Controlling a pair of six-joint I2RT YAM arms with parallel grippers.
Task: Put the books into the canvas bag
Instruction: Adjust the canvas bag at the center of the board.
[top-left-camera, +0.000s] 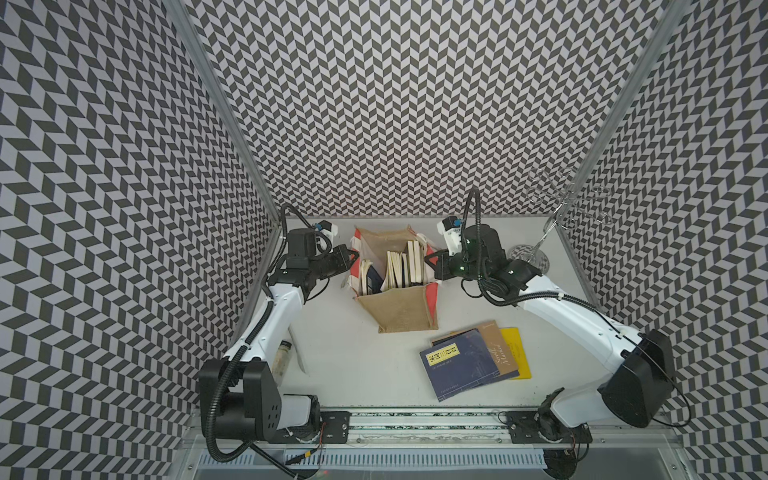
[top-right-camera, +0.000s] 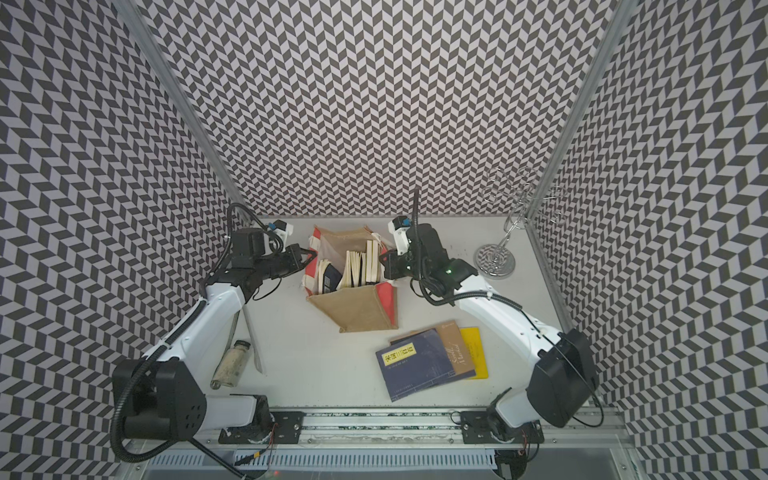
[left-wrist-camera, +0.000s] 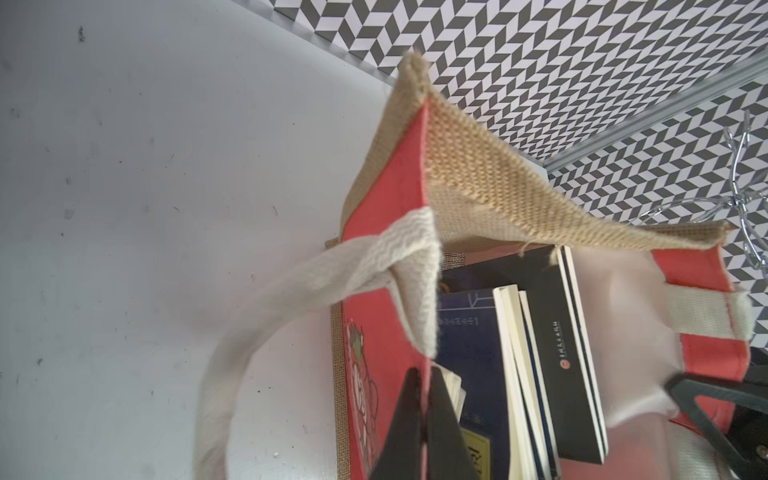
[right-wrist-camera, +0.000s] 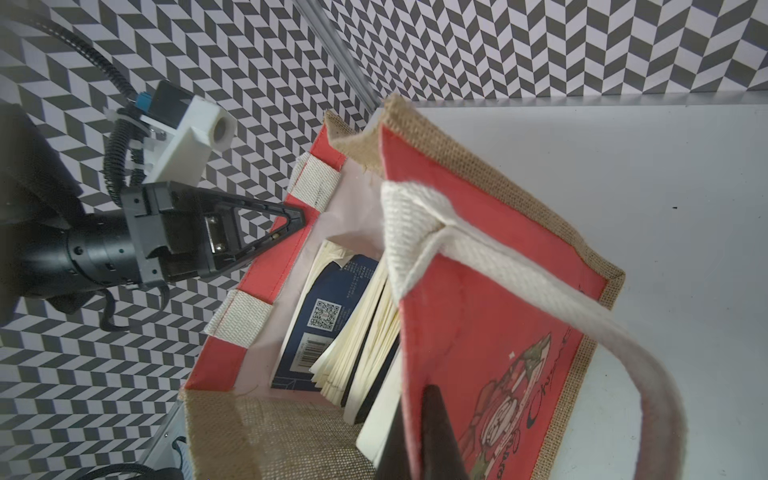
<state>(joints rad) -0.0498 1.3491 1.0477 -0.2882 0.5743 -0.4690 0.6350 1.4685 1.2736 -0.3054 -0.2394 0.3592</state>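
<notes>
With both grippers, left gripper and right gripper, clamped on the floppy canvas bag rims, remaining books look thin, light, slick: grab an overhanging edge.

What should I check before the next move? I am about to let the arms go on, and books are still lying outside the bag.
1. Left claw shut on the canvas bag wall: ok.
2. Right claw shut on the opposite wall: ok.
3. Bag mouth held open: ok.
4. Books in the bag standing on edge, room left: ok.
5. Navy book, brown book and yellow book still on the table: not ok.
6. A free claw to fetch them: not ok.
</notes>
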